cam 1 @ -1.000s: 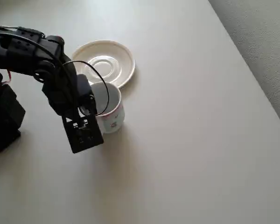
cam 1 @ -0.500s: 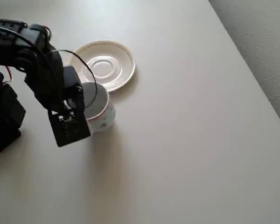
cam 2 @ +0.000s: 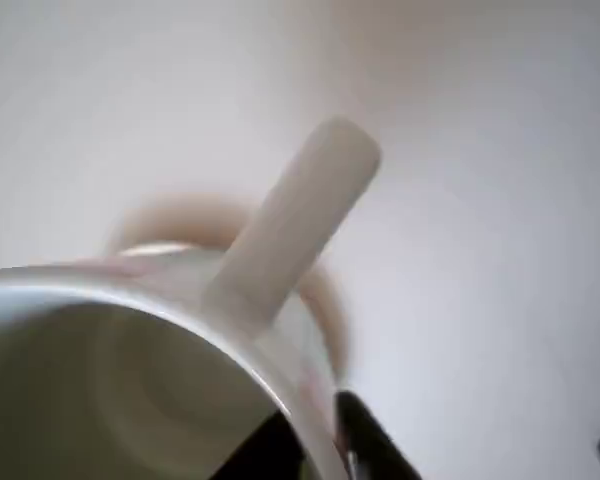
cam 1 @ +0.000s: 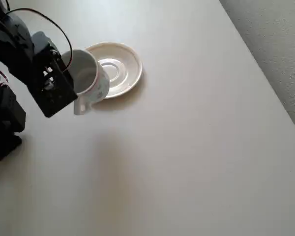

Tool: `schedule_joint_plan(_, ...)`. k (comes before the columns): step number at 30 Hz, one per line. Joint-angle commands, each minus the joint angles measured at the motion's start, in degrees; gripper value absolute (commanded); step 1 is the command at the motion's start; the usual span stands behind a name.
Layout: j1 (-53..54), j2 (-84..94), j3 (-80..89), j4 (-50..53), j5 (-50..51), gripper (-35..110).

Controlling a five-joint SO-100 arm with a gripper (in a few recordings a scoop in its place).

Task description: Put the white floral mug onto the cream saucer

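Note:
In the overhead view the white floral mug (cam 1: 88, 76) hangs tilted in the air, overlapping the left edge of the cream saucer (cam 1: 122, 66), its handle (cam 1: 80, 105) pointing toward the picture's bottom. My black gripper (cam 1: 70, 81) is shut on the mug's wall at its left side. The wrist view, blurred, has the mug's rim and inside (cam 2: 130, 380) at lower left. Its handle (cam 2: 300, 210) sticks up and to the right. One black finger (cam 2: 365, 440) lies outside the wall and one inside it, at my gripper (cam 2: 315, 452).
The arm's black base (cam 1: 5, 123) stands at the left edge of the pale table (cam 1: 187, 147). The table's right edge runs diagonally at upper right, with grey floor (cam 1: 280, 44) beyond it.
The mug has left the table. My gripper has carried it up and to the left in the overhead view, tilting it over the saucer's left edge.

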Motion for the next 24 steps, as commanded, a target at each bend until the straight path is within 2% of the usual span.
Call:
schedule_joint_plan(1,-8.26,3.6,-7.21,-2.29,1.49,-2)
schedule_joint_plan(15,-17.23,-9.58,-7.21,-12.66,2.37,-2)
schedule_joint_plan(24,-17.93,-17.75,-6.68,-18.28,2.72,-2)
